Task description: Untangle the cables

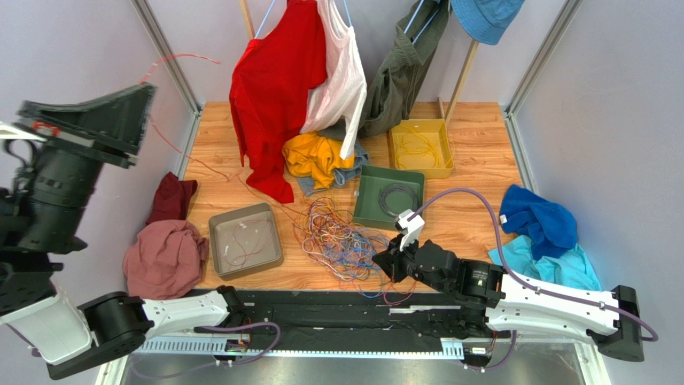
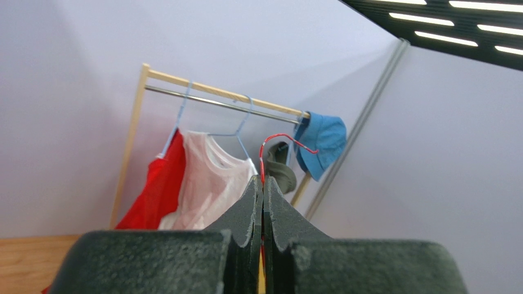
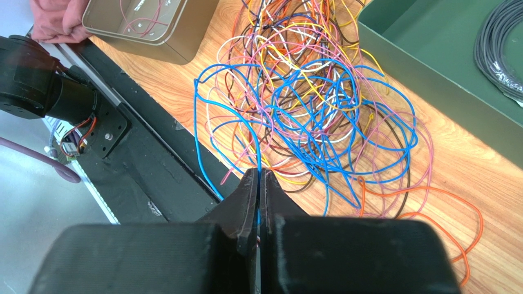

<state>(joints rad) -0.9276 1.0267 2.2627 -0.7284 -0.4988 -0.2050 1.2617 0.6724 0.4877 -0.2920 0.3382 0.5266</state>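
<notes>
Red wire (image 2: 261, 160) sat pinched in the left end effector (image 2: 263, 184), high at far left, slanting down-right to the cables (image 1: 341, 241) heaped mid-surface (image 1: 474, 233). The nearer right end effector (image 3: 258, 177) clamped a blue wire (image 3: 257, 164) at the heap's near edge.

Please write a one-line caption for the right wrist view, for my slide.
Right gripper shut on a blue wire beside the tangled cables.
</notes>
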